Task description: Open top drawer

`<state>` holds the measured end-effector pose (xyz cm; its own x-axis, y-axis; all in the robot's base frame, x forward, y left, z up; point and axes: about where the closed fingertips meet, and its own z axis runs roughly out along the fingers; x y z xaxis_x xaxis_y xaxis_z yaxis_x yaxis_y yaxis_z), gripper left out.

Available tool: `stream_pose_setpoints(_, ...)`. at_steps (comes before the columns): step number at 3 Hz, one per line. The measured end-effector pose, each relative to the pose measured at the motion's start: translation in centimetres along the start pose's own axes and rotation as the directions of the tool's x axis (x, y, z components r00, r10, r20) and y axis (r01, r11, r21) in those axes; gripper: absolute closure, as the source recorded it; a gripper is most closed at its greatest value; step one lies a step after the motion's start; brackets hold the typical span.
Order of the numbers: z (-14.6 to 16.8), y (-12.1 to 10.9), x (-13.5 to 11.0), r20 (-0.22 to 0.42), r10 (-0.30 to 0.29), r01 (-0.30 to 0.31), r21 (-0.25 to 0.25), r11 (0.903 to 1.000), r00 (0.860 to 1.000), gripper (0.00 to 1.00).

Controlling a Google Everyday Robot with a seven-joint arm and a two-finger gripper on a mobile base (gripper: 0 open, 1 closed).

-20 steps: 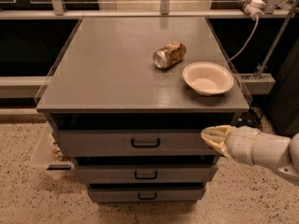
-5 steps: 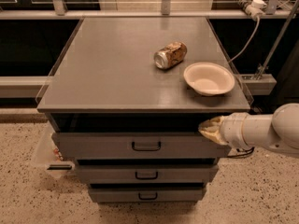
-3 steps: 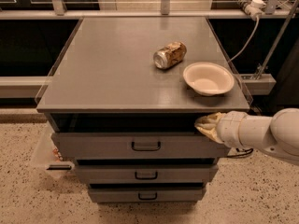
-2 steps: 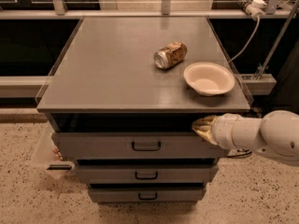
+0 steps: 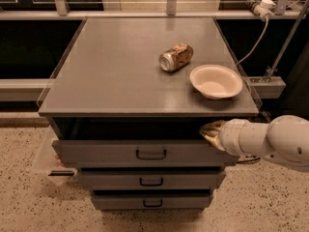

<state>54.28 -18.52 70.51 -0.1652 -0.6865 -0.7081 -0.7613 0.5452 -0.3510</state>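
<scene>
The top drawer [image 5: 106,153] is the widest of three grey drawers under the grey cabinet top, with a small black loop handle [image 5: 151,154] at its centre. Its front stands a little forward of the cabinet body. My gripper [image 5: 209,132] comes in from the right on a white arm [image 5: 270,141] and sits at the drawer's upper right corner, just under the tabletop edge and well right of the handle. The mid-width drawer [image 5: 151,180] and the narrowest drawer [image 5: 152,202] lie below.
On the cabinet top [image 5: 120,66] lie a crushed can [image 5: 175,57] on its side and a white bowl [image 5: 215,81] near the right front edge. A cable and a power strip [image 5: 258,6] hang at the back right. The floor is speckled terrazzo [image 5: 29,202].
The gripper has moved from beside the drawer front to its top right corner and crept leftward along the gap under the tabletop. The top drawer has come out slightly; the lower two look unmoved.
</scene>
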Motion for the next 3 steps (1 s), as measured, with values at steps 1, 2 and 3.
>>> stream_pose_setpoints(1, -0.30, 0.42, 0.31, -0.005, 0.004, -0.004, -0.032, 0.9995, 1.000, 1.00)
stream_pose_setpoints(2, -0.38, 0.37, 0.22, -0.005, 0.004, -0.004, -0.032, 0.9995, 1.000, 1.00)
stream_pose_setpoints(3, -1.14, 0.90, 0.91, -0.007, 0.028, -0.028, -0.057, 0.9980, 1.000, 1.00)
